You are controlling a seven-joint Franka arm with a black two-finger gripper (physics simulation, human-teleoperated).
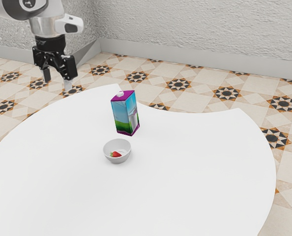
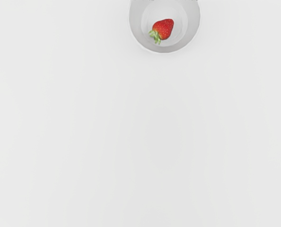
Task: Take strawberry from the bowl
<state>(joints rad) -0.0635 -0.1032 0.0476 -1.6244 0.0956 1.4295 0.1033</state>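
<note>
Black two-finger gripper (image 1: 57,82) of the robot arm (image 1: 47,25), raised and well apart from the bowl; its fingers stand apart, with nothing between them. The arm is cut off at the exterior view's upper left, as is a round emblem (image 1: 28,3) whose mark cannot be made out. The strawberry (image 2: 163,29) lies on its side inside the light grey bowl (image 2: 138,35), its green leaves toward the wall; in the exterior view the bowl's near wall partly hides it. The wrist view's edge crops the bowl. Near the bowl, not touching it, a drink carton (image 1: 122,115) stands upright, purple at top and base, white-capped, printed with blue sky and green grass; a pale figure on one side is unclear, and no lettering is legible. The white table (image 1: 200,167) is cropped by the exterior view; star-patterned floor tiles (image 1: 178,84) lie beyond.
</note>
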